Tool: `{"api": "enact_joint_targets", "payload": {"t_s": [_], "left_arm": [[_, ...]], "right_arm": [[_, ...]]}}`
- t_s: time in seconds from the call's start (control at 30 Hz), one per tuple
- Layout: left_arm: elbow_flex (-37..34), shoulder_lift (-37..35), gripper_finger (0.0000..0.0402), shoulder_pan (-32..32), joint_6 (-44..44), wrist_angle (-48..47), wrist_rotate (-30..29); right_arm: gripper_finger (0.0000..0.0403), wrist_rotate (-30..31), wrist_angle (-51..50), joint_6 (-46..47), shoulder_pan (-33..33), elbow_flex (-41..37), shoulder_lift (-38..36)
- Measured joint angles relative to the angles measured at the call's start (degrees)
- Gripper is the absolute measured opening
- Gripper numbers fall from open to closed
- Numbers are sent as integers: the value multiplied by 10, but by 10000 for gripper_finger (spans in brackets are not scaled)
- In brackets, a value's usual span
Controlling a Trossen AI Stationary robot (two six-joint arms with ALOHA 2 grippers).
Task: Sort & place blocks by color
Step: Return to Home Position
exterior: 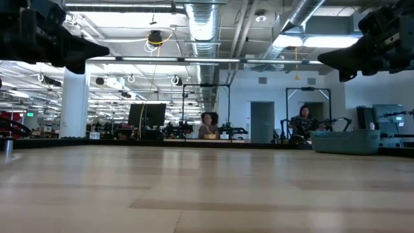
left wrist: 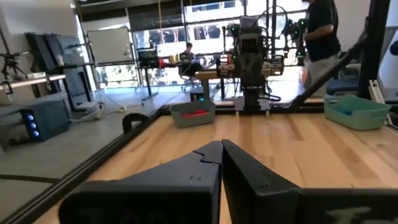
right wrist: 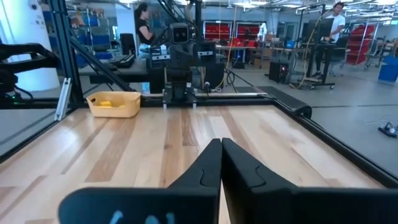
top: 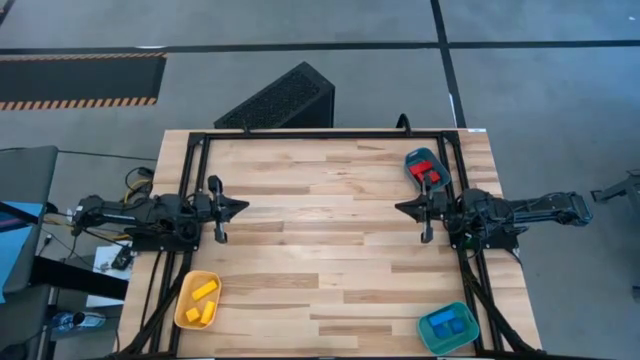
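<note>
Blocks (top: 447, 323) lie sorted by colour in their trays (top: 180, 316), so left gripper (top: 240, 208) and right gripper (top: 400, 208) hover empty at opposite table (top: 320, 235) sides, fingers pressed together.

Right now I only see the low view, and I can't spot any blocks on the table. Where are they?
Observer: From above, the yellow blocks lie in the yellow tray, at the table corner on the left gripper's side.
Operator: And the red ones?
Observer: The red blocks sit in a teal tray close beside the right gripper.
Operator: What about blue?
Observer: The blue blocks are in a second teal tray, at the corner on the right arm's side.
</note>
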Motion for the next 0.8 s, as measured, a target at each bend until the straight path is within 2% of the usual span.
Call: {"api": "enact_joint_targets", "payload": {"t_s": [0.13,0.8], "left_arm": [[1,0,0,0,4,-2,-2],[2,0,0,0,21,-5,-9]], "right_arm": [[32,0,-6,-23,0,0,0],[27,0,-93,-26,0,0,0]]}}
